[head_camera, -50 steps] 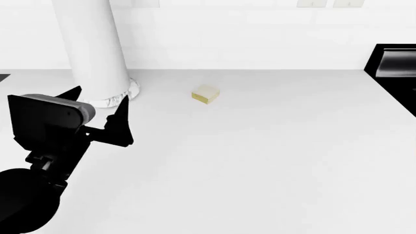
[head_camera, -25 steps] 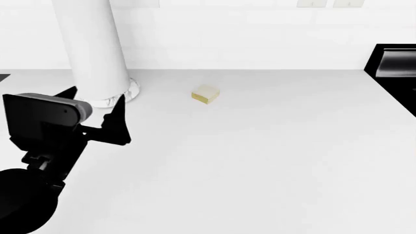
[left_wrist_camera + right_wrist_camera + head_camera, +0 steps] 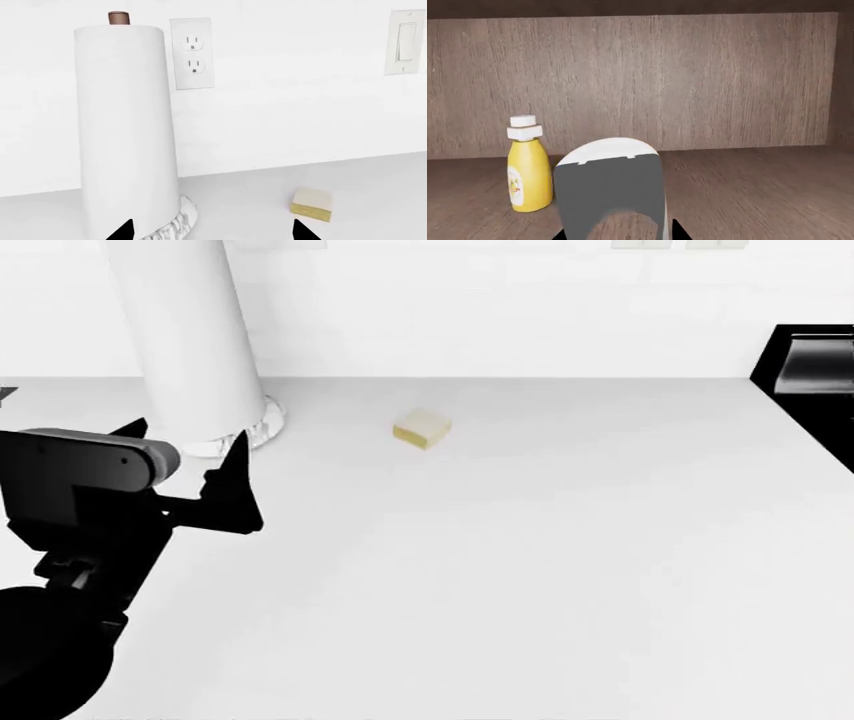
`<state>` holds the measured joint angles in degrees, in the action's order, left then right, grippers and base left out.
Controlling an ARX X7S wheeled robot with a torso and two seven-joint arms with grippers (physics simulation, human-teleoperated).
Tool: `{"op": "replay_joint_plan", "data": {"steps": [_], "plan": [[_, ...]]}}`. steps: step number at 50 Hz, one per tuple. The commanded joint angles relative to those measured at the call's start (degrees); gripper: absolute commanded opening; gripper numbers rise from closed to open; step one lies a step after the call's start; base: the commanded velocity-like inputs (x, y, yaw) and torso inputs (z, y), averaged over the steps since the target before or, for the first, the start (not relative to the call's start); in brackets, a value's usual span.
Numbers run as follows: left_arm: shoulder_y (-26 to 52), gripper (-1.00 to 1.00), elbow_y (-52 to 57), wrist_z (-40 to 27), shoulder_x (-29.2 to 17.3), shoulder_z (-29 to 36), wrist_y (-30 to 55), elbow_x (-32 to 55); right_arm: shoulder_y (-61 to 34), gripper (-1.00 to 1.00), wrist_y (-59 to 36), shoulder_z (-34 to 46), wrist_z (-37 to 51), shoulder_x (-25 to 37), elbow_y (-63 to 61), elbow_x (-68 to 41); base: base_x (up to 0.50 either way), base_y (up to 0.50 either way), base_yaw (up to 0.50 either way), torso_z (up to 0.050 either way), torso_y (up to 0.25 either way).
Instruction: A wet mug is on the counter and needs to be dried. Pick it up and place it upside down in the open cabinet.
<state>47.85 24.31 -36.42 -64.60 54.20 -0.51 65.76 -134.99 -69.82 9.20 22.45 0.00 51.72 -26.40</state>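
In the right wrist view the pale grey mug (image 3: 610,187) sits between the fingertips of my right gripper (image 3: 618,234), which is shut on it. Its white end points up, inside the wooden cabinet (image 3: 727,80) and over the shelf. I cannot tell whether it touches the shelf. The mug and right gripper are out of the head view. My left gripper (image 3: 187,448) is open and empty, low over the white counter (image 3: 534,540) beside the paper-towel column. It also shows in the left wrist view (image 3: 212,232).
A yellow bottle with a white cap (image 3: 529,167) stands on the cabinet shelf close beside the mug. On the counter are the tall white paper-towel column (image 3: 180,330) on its marbled base and a small yellow block (image 3: 422,429). A black stove (image 3: 807,390) is at the right edge.
My left gripper has drifted slightly left and towards me, still open. The head view has shifted a little, so the counter things sit slightly higher in frame.
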Motion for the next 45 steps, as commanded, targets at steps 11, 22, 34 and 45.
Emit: {"op": "replay_joint_plan", "data": {"steps": [11,22,34,45], "plan": [[-0.6,1.00,0.8,-0.5,-0.7,-0.3,-0.4,-0.1,0.0,-1.00,0.0,2.4,0.0,0.0,0.5,-0.5,0.00,0.00,0.00,0.000,-0.198],[-0.5,1.00,0.8,-0.2,-0.8,-0.6,-0.1,1.0,0.0,-1.00,0.6,3.1,-0.4,0.0,1.6,-0.6,0.00,0.00,0.00,0.000,-0.001],[-0.3,1.00,0.1,-0.1,-0.7,-0.7,0.5,1.7,0.0,-1.00,2.4,5.6,-0.7,0.0,6.0,-3.4,0.00,0.00,0.00,0.000,-0.008],[-0.4,1.00,-0.4,0.4,-0.9,-0.9,0.5,2.2,0.0,-1.00,1.5,7.2,1.1,0.0,8.8,-7.2,0.00,0.00,0.00,0.000,-0.009]]}}
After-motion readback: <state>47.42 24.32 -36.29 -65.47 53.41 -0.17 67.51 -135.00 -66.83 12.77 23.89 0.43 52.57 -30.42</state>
